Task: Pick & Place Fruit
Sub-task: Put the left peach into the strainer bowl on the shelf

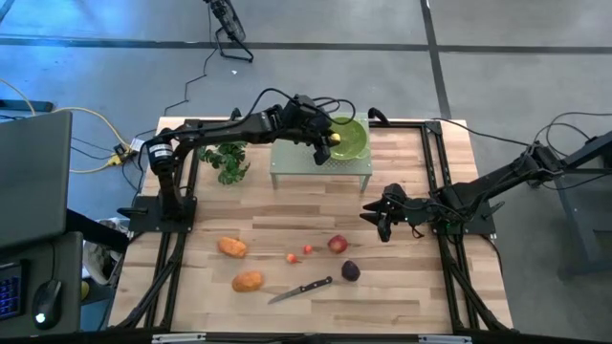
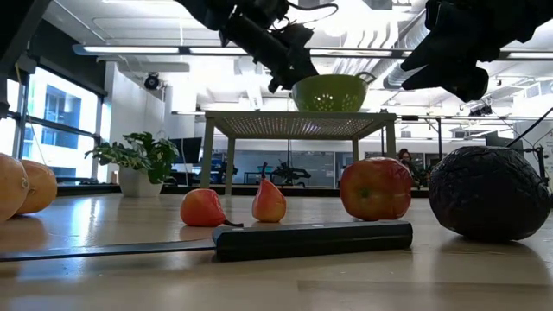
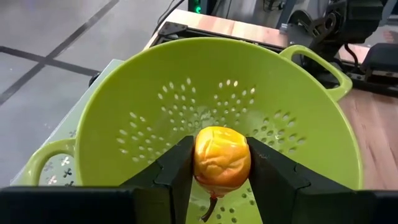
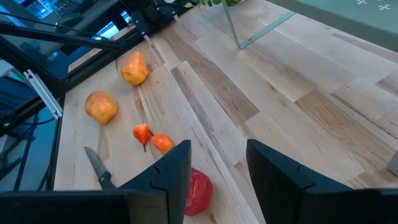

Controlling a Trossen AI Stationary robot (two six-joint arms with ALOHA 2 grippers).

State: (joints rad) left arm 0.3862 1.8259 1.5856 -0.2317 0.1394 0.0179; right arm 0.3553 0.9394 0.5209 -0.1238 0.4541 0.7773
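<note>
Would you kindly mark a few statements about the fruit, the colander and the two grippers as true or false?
1. The left gripper holds a yellow-orange fruit over the green colander. True.
2. The colander stands directly on the wooden table. False: it stands on a small raised stand.
3. The right gripper grips the red apple. False: its fingers are apart and empty above the table; the red apple lies on the wood.
4. A knife lies near the dark purple fruit. True.
5. Both large orange fruits are in the colander. False: both lie on the table.
</note>
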